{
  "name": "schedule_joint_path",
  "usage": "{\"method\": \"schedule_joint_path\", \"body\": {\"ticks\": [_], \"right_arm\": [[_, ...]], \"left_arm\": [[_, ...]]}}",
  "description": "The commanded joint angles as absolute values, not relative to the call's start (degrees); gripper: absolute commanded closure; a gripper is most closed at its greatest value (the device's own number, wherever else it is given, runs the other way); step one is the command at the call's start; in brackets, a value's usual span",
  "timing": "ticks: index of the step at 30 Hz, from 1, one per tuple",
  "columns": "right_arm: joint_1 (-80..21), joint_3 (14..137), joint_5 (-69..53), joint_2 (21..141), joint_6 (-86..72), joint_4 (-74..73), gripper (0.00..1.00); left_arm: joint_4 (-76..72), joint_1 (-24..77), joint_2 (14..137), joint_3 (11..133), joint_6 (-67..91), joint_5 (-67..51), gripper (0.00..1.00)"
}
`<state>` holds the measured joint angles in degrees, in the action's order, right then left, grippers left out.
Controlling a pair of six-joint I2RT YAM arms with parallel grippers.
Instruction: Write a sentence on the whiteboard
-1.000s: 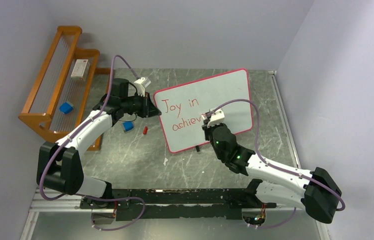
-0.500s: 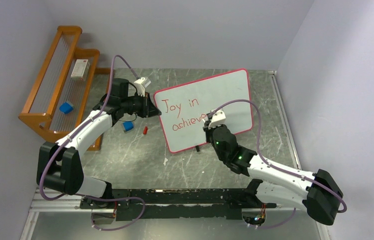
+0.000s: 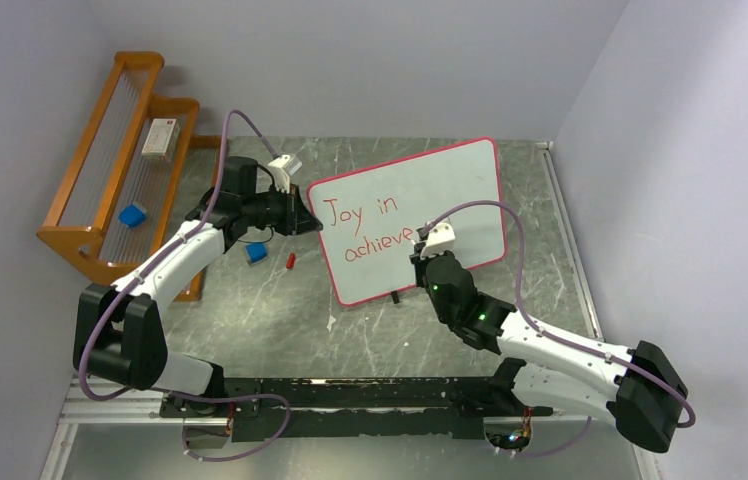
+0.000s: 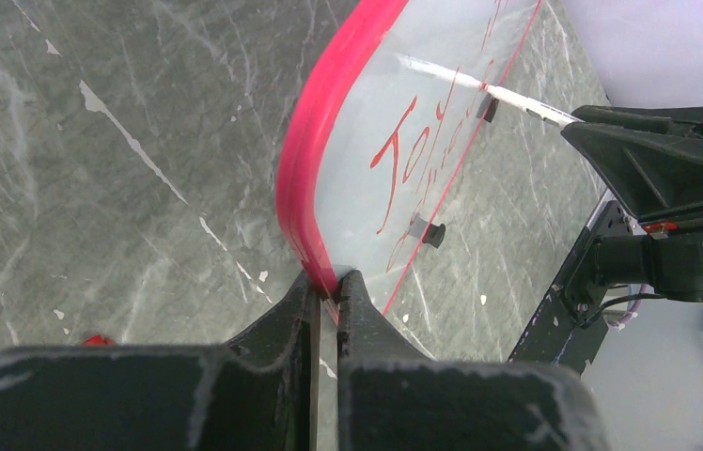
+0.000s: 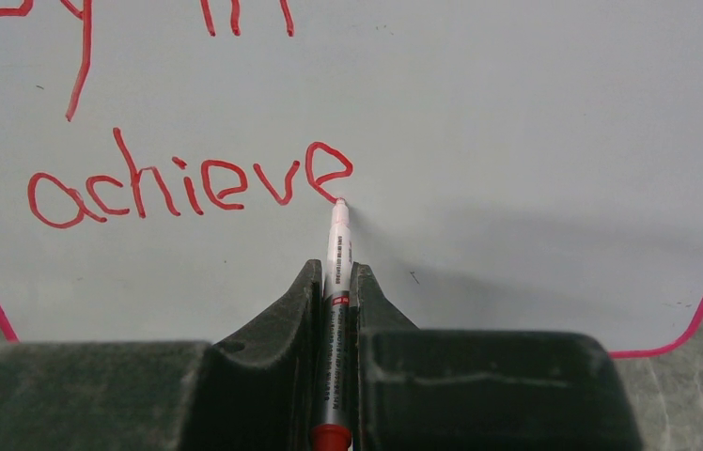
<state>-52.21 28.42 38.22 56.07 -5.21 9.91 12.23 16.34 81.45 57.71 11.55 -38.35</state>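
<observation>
The whiteboard [image 3: 450, 185] stands tilted at mid table, with a red-pink border and "Joy in achieve" in red on it. My left gripper [image 3: 302, 217] is shut on its left edge; in the left wrist view [image 4: 328, 287] the jaws pinch the red rim [image 4: 315, 178]. My right gripper [image 3: 420, 250] is shut on a red marker [image 5: 338, 254], whose tip touches the board [image 5: 517, 113] at the end of the last "e". The marker also shows in the left wrist view [image 4: 479, 86].
A wooden rack [image 3: 115, 180] stands at the far left with a white box [image 3: 159, 136] and a blue block [image 3: 132, 215] on it. A blue cube [image 3: 256, 253] and a small red cap [image 3: 291, 260] lie on the table left of the board.
My right gripper has moved a little to the right along the board with the marker, finishing the last "e". The left arm has not moved.
</observation>
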Motion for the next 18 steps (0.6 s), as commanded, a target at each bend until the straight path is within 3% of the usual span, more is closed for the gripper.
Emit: {"method": "schedule_joint_path", "body": {"ticks": [1,18], "right_arm": [[-51.8,27.3,41.2,55.5,-5.5,10.2,1.0],[-51.7,26.8,39.9,50.1,-5.5,10.1,1.0]], "left_arm": [[14.2,15.6,83.1,57.3,7.7,-31.0,0.95],[14.9,15.6,82.4,57.6,7.5,-30.1,0.95]]}}
